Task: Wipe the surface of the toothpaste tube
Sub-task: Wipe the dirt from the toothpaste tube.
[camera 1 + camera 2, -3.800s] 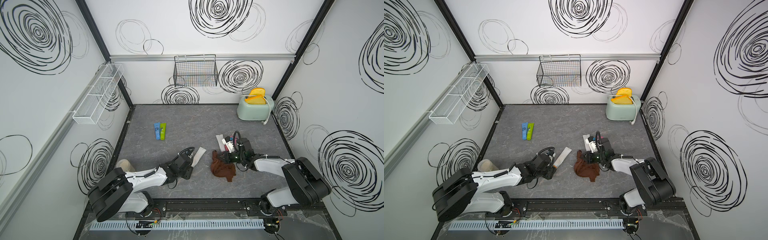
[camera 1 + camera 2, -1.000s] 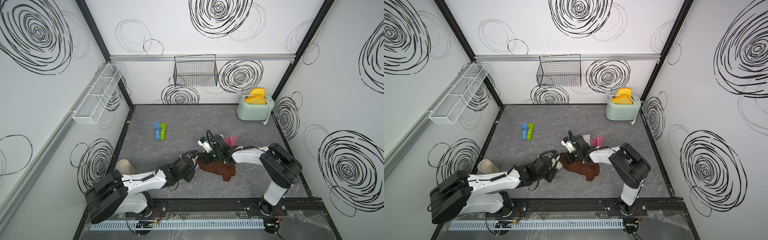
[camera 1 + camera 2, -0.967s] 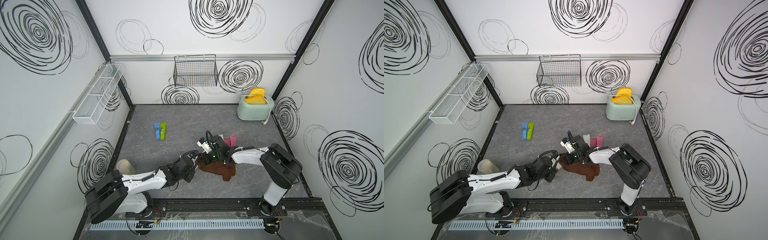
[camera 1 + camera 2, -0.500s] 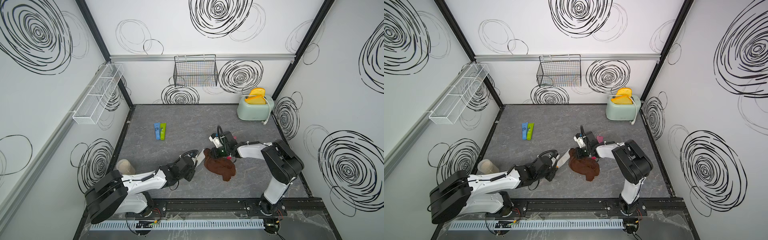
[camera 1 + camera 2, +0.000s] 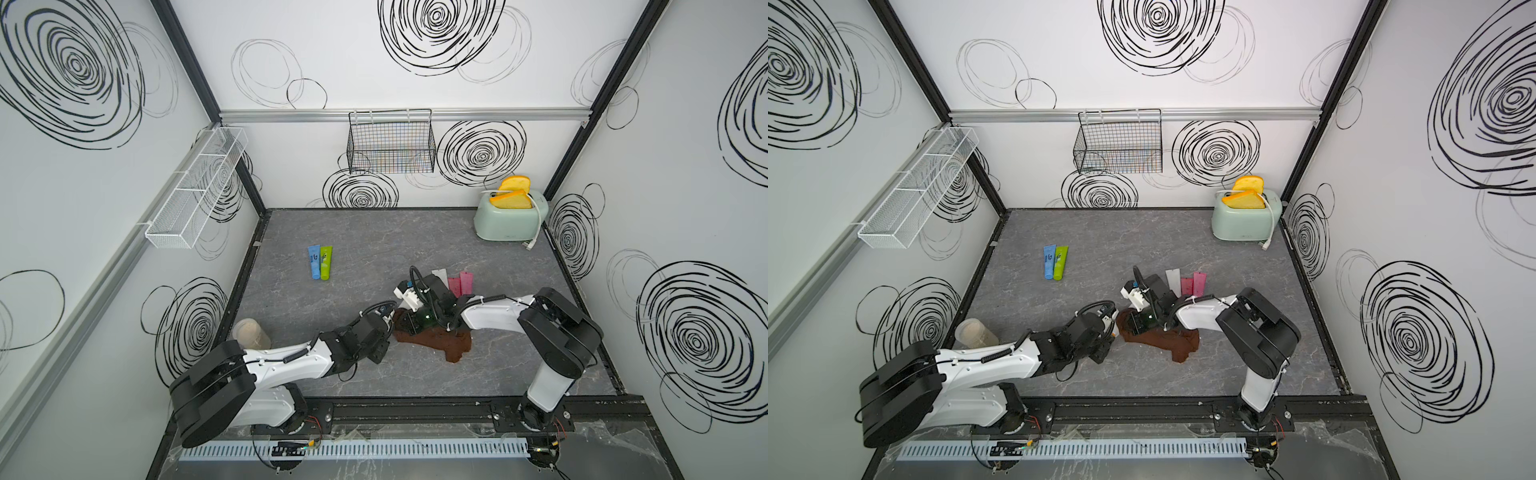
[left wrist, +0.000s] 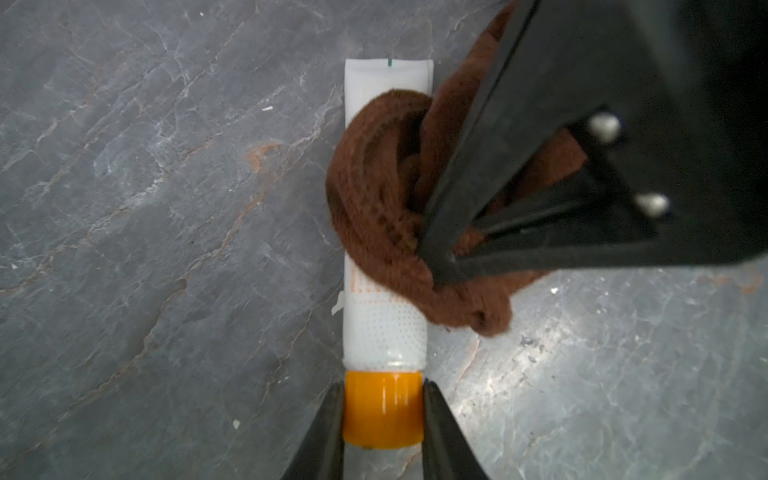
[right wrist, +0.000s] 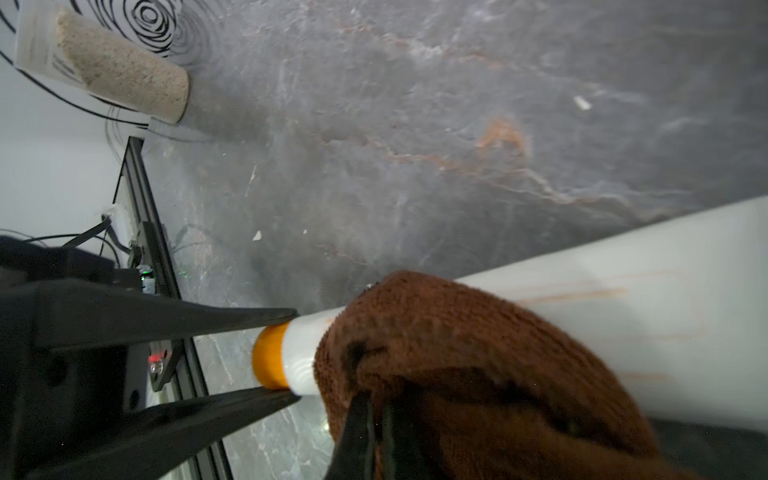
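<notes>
The toothpaste tube is white with an orange cap and lies flat on the grey floor. My left gripper is shut on the cap, one finger on each side. A brown cloth is bunched over the middle of the tube, and my right gripper is shut on a fold of it. In the right wrist view the cloth covers the tube just behind the cap. In both top views the two grippers meet over the cloth, which hides the tube.
Blue and green tubes lie at mid-left, and pink tubes behind the right arm. A mint toaster stands at the back right, a cup by the left wall. A wire basket and a white rack hang on the walls.
Half a second ago the right gripper and cloth had drawn back towards the tube's flat end; now they are again over the tube near the cap. The left arm has held still.
</notes>
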Motion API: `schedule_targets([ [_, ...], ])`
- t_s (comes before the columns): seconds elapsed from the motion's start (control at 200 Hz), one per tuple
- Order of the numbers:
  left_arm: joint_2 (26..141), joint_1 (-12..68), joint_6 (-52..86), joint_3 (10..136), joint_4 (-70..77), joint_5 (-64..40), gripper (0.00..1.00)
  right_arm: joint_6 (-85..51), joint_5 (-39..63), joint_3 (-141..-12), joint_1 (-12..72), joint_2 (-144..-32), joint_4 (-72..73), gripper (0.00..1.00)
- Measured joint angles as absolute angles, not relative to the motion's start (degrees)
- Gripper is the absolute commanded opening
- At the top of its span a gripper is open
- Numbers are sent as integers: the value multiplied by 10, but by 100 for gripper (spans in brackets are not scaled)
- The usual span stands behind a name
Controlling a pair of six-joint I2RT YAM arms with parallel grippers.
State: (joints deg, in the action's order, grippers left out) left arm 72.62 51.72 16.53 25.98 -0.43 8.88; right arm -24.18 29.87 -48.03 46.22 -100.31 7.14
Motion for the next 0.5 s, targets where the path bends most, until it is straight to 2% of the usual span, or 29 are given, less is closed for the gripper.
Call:
schedule_targets([
  [0.125, 726, 517, 165, 259, -2, 92, 0, -239, 307, -492, 442, -1020, 67, 0],
  [0.385, 726, 517, 165, 259, 8, 92, 0, -225, 278, -500, 339, -1030, 48, 0],
  [0.5, 725, 519, 165, 259, 12, 89, 0, -225, 270, -500, 329, -1030, 47, 0],
])
